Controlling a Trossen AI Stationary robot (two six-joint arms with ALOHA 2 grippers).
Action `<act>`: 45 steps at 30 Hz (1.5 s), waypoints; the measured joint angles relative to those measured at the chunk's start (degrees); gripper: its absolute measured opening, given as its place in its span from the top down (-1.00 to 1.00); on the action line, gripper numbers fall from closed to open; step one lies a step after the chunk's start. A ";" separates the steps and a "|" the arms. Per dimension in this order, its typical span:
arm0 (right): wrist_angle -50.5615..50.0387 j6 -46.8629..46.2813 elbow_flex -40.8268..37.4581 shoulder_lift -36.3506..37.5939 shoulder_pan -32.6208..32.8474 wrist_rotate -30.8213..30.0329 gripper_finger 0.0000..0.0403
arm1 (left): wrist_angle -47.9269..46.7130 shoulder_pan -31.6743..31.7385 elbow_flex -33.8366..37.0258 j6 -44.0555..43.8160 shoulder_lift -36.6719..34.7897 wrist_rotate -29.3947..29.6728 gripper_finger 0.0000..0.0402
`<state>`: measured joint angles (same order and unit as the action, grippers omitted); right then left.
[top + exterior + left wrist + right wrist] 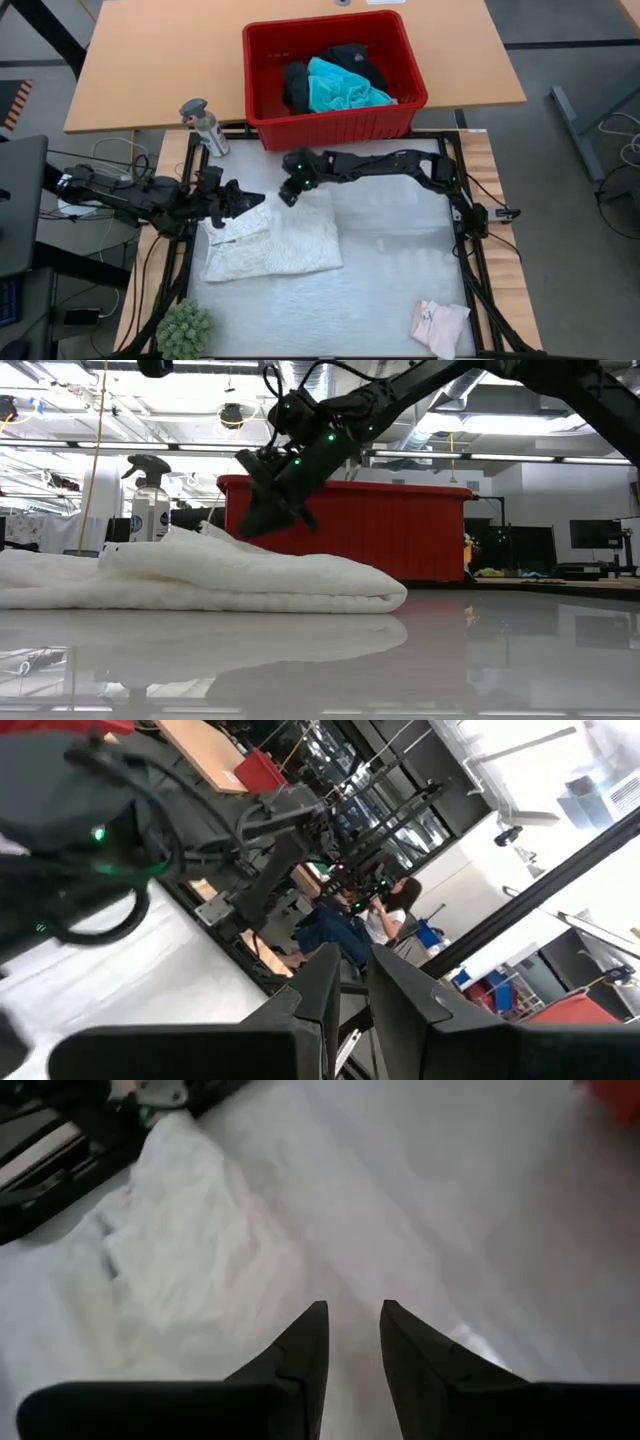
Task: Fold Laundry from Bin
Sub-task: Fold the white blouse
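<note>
White lacy top (272, 243), soft crumpled fabric, is lying part-folded on the glossy white table mat (400, 290), near the mat's left edge; in the low view it is reading as a flat layered stack with a rounded fold at one end. Red rectangular plastic bin (335, 125) with slotted sides is sitting behind the mat on the wooden tabletop, holding a turquoise shirt (340, 88) and black clothing (296, 84) not yet taken out. Small pale pink-white piece (440, 327) is lying apart at the mat's near right corner.

Right gripper (288, 194) is hovering just above the top's far edge, near the bin; its wrist view is showing the two dark fingers with a narrow gap between them, nothing in them, bare mat below. Left gripper (252, 201) is hanging over the top's left far corner, fingers pointing toward the right gripper; its wrist view is showing them almost closed, a thin slit only, holding nothing, aimed out at the room where a person is sitting far off.

Step, as a judgement: folding the white top, mid-way, both grippers free between pinches. Next move is likely calling for dropping onto an edge, pinching one layer only, and carrying it across for another fold. Risk: fabric bunching or dragging the whole stack.

A spray bottle (203, 126) and a green spiky plant (185, 330) are standing on the mat's left corners.
</note>
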<state>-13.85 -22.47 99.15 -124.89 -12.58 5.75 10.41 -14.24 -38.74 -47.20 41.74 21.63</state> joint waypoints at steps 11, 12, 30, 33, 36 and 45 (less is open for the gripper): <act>-16.63 0.01 -0.09 2.52 0.12 2.40 0.41 | -17.79 0.30 0.07 -0.96 12.52 7.10 0.79; -18.28 -0.01 -0.09 3.55 -0.21 1.43 0.41 | -17.55 0.67 0.06 -0.90 14.66 7.46 0.79; -43.50 2.31 0.07 31.98 -1.19 -14.18 0.41 | -13.96 6.54 0.04 -6.87 47.06 -2.40 0.79; -47.29 -0.64 0.04 33.37 0.85 -16.25 0.41 | -13.66 6.27 0.00 -8.18 48.28 -3.02 0.79; -50.62 -6.01 -0.17 33.80 3.58 -16.10 0.41 | -15.09 6.21 -0.07 -8.43 48.30 -2.53 0.79; -35.04 -25.94 -20.73 33.69 11.40 -12.70 0.23 | -17.35 5.99 -0.07 -6.51 48.30 -3.15 0.79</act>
<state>-48.89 -48.41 78.43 -91.20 -1.17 -6.95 -6.94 -8.25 -38.81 -53.71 90.04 18.49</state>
